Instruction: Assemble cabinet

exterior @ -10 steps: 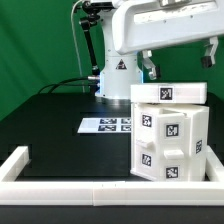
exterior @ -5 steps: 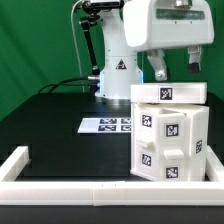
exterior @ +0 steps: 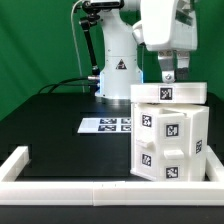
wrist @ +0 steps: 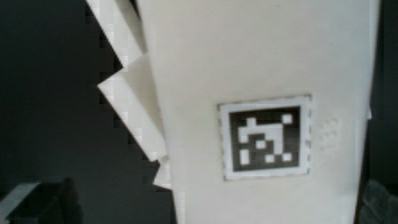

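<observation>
On the black table [exterior: 50,120], toward the exterior view's left, lies the marker board [exterior: 105,125], thin, flat, white, carrying printed tags; nothing rests on it. A long white rail [exterior: 60,192] edges the table's near side.

Further toward the exterior view's right stands the cabinet [exterior: 168,140]: a white matte boxy shell, tagged faces, with a flat white top panel [exterior: 170,94] lying across it, overhanging a little on both sides and looking slightly askew. Whether that panel is seated or merely resting, cannot tell.

Above the top panel hangs the gripper [exterior: 169,72], at the end of the white arm. Fingers point down, tips just over or touching the panel's far edge; contact not resolvable. Finger spread: fully open. The wrist view shows a close white tagged surface [wrist: 249,110], blurred, both fingertips visible at the bottom corners.

Handling judgement: parts look like rigid moulded or printed plastic, light, stiff, not fragile. Matte finish should give fair friction, but flat smooth faces can slip under a narrow pinch. Best hold on the top panel is across its thin edges, near the middle of its length, so it does not swing. The shell is too broad for the jaws; push it or brace it against the rail instead.
</observation>
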